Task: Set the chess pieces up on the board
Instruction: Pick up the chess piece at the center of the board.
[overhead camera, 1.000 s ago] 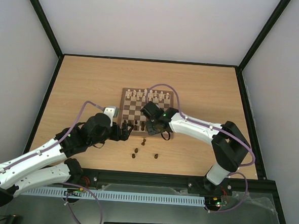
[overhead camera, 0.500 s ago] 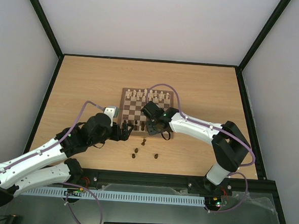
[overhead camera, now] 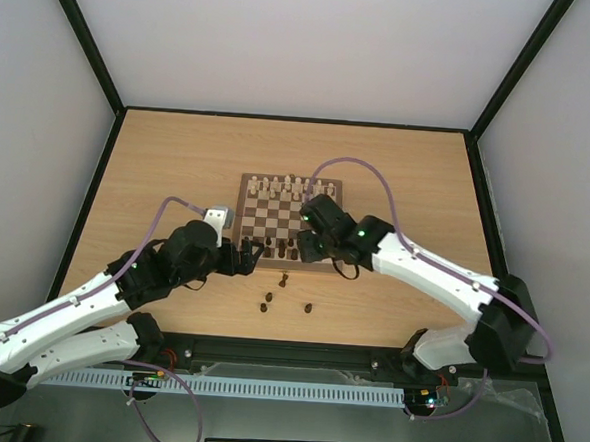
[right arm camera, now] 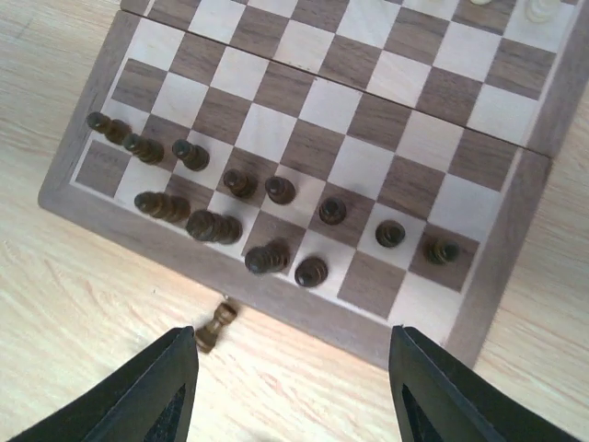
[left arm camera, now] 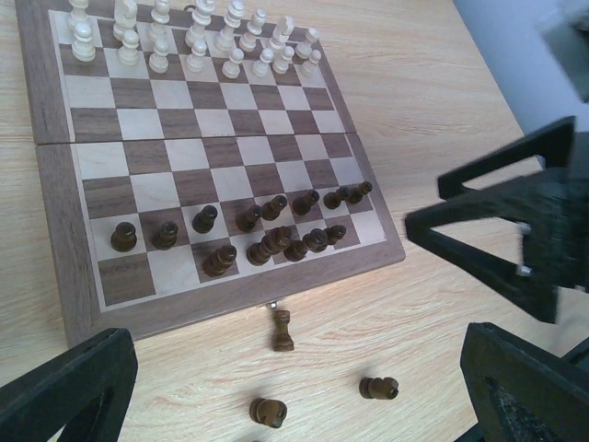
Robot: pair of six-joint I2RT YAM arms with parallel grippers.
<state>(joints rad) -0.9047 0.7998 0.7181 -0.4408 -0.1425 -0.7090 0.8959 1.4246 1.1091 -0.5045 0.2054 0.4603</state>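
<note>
Dark brown chess pieces [left arm camera: 267, 226] stand in two uneven rows on the near ranks of the board [left arm camera: 184, 138]; the right wrist view shows them too [right arm camera: 276, 191]. A dark rook [left arm camera: 282, 331] lies on its side just off the board's near border, and three more dark pieces [left arm camera: 378, 388] lie on the table nearer me. My left gripper [left arm camera: 294, 405] is open above these loose pieces, holding nothing. My right gripper [right arm camera: 294, 396] is open over the board's near edge [right arm camera: 368, 101], with nothing between its fingers [right arm camera: 147, 391]. From above, both grippers flank the near edge of the board [overhead camera: 270, 220].
Cream-white pieces [overhead camera: 292, 188] fill the board's far two ranks. Loose dark pieces [overhead camera: 309, 307] lie on the wooden table between the board and the arm bases. Black frame rails edge the table. My right gripper [left arm camera: 515, 239] shows at the right of the left wrist view.
My right gripper has opened and risen over the board's near rows, its elbow swinging right. The left arm has stayed put.
</note>
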